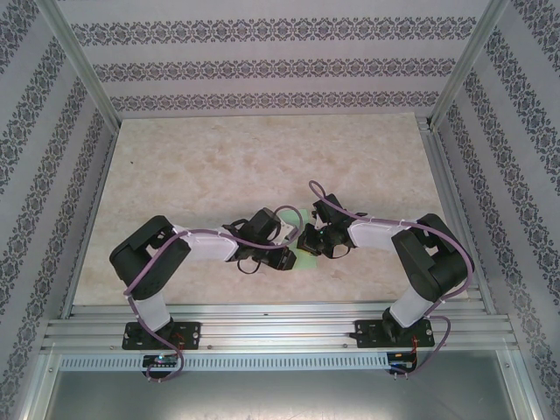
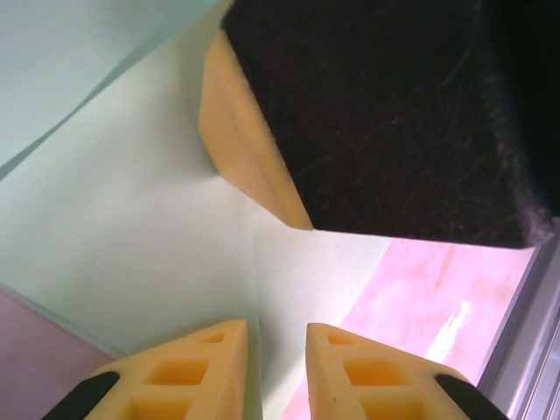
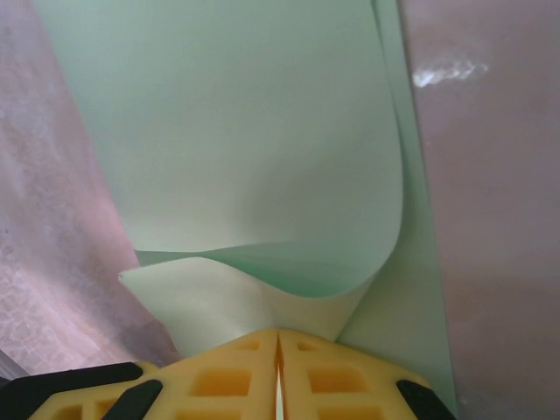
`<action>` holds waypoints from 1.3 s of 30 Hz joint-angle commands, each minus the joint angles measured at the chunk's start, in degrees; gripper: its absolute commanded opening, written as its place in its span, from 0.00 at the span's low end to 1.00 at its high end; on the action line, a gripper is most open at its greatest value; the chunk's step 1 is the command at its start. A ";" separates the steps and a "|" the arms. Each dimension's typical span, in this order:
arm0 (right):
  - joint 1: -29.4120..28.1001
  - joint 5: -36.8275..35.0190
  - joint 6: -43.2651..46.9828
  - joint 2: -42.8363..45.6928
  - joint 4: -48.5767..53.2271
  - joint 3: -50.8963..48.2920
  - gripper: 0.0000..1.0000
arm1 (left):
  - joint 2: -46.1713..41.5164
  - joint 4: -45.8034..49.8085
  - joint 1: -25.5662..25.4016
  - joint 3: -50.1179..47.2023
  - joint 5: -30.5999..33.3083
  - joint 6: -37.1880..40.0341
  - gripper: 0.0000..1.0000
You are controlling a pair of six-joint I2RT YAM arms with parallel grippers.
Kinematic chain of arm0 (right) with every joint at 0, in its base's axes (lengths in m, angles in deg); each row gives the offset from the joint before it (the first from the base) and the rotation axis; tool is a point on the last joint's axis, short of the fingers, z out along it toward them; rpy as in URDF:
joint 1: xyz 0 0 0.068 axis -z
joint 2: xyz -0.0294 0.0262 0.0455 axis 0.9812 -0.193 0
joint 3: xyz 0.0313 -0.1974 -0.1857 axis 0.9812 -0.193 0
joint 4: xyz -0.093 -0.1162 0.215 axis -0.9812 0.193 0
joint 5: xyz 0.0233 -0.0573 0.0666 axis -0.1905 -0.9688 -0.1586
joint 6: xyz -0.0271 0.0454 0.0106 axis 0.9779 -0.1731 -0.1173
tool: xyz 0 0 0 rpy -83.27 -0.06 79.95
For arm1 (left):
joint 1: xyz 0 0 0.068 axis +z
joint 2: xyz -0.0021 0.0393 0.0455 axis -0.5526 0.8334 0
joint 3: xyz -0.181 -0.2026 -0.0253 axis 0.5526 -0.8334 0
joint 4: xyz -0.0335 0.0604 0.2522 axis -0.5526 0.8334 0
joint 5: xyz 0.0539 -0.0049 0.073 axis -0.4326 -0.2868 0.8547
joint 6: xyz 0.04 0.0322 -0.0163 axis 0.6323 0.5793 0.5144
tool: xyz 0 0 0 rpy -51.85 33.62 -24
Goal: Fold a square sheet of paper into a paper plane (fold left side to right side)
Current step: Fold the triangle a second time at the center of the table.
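The big table (image 1: 219, 166) fills the middle of the top view, and both arms meet low in the middle of it. The square sheet of paper (image 3: 245, 131) lies under them, light green, filling the top and middle of the right wrist view. At the bottom of that view the right gripper (image 3: 278, 337) is pinched tight on a flap of the sheet, which curls up. The left gripper (image 2: 276, 328), bottom middle of its view, has its fingers a little apart over the paper, holding nothing. I think the fold is half made. Next the flap should go across until the edges meet, then get pressed flat.
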 commanded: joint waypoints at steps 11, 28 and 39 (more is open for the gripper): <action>1.85 -0.12 2.16 8.06 3.63 0.74 0.10 | 2.00 7.52 -2.33 0.27 2.95 3.05 0.24; -3.10 2.43 -6.45 0.62 -9.11 -2.47 0.07 | 1.64 8.85 -3.05 0.79 5.32 3.76 0.22; -0.38 -4.22 3.09 -1.08 -4.67 -3.24 0.06 | 1.99 10.05 -3.76 -0.08 6.73 4.77 0.22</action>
